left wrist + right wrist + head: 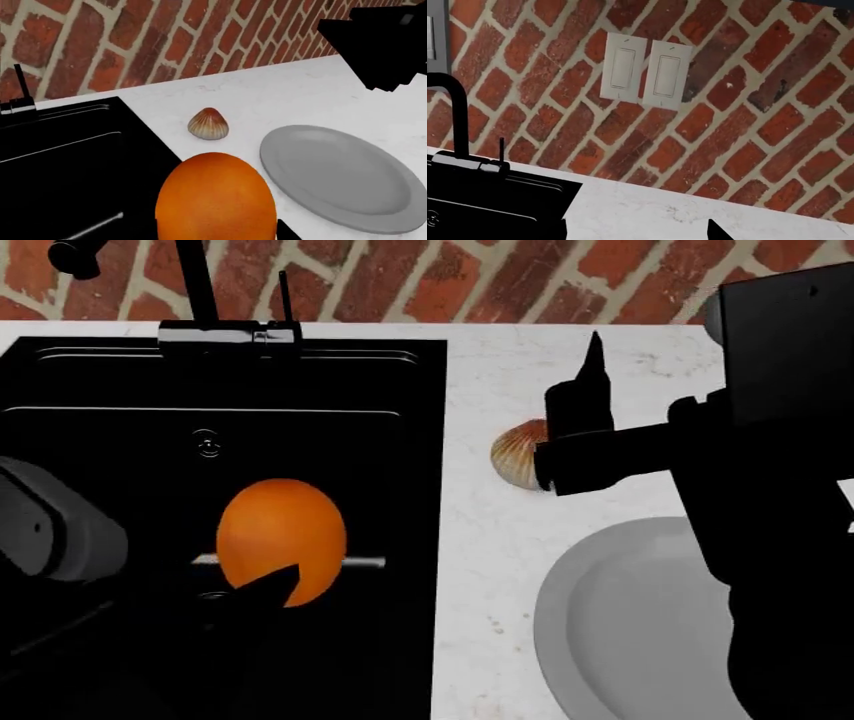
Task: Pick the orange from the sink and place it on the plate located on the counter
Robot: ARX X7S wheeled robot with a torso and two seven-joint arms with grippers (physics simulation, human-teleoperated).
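Observation:
The orange (280,535) is gripped by my left gripper (263,590), which is shut on it over the black sink (120,380), near the basin's right side. In the left wrist view the orange (217,197) fills the space between the jaws of the left gripper (217,236). The grey plate (340,175) lies on the white counter (293,95) to the right of the sink; in the head view the plate (627,630) is partly hidden by my right arm. My right gripper (587,375) hovers open and empty above the counter, and also shows in the right wrist view (639,235).
A small ribbed tan-and-red shell (515,452) lies on the counter between the sink and the plate, also in the left wrist view (208,124). A black faucet (200,290) stands behind the sink. A brick wall (727,115) with two light switches (644,71) backs the counter.

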